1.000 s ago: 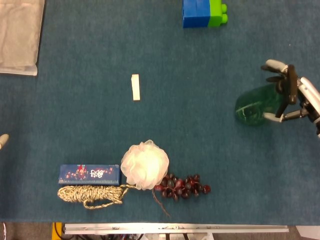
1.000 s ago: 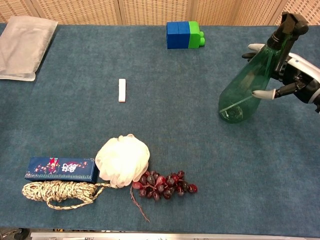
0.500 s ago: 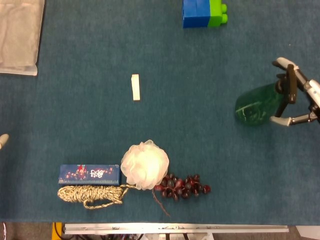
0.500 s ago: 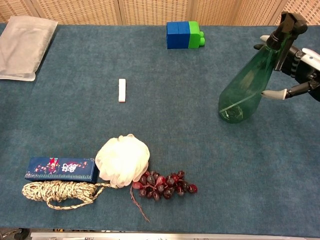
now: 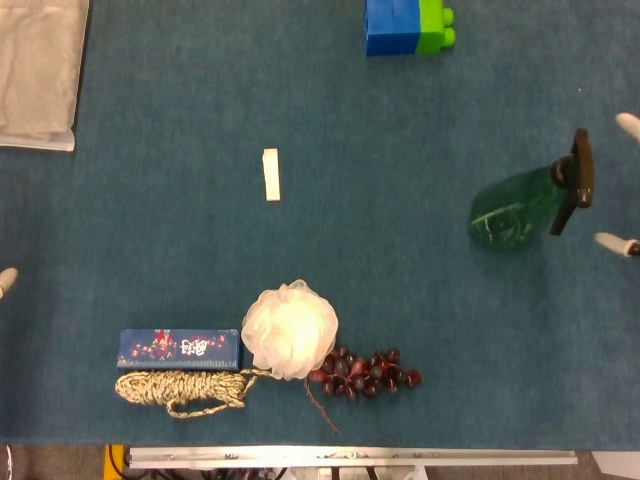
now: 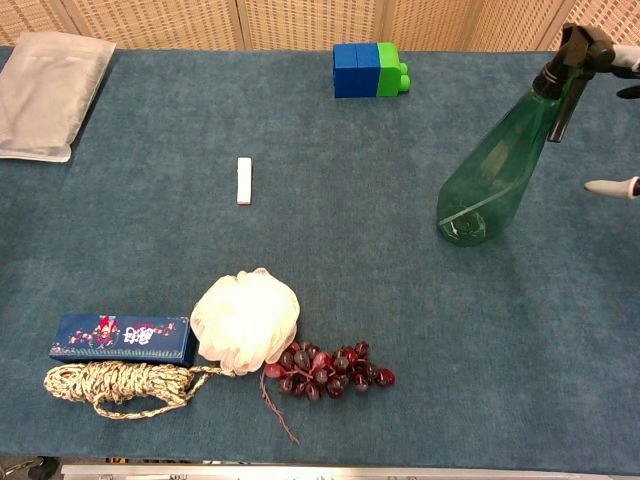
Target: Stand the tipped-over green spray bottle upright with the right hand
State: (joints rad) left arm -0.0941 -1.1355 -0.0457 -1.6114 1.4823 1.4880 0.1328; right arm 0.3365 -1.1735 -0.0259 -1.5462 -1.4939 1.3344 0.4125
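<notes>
The green spray bottle stands upright on the blue table at the right, its black spray head on top, and nothing touches it. Of my right hand only pale fingertips show at the right edge. They are spread wide apart, clear of the bottle and holding nothing. Of my left hand just one tip shows at the left edge in the head view, too little to tell how it is set.
Blue and green blocks sit at the back. A small white stick lies mid-table. Near the front edge are a white bath puff, dark grapes, a blue box and a rope coil. A grey bag lies back left.
My right hand has let go of the bottle's neck and drawn back to the right, almost out of view. The bottle stays standing where it was.
</notes>
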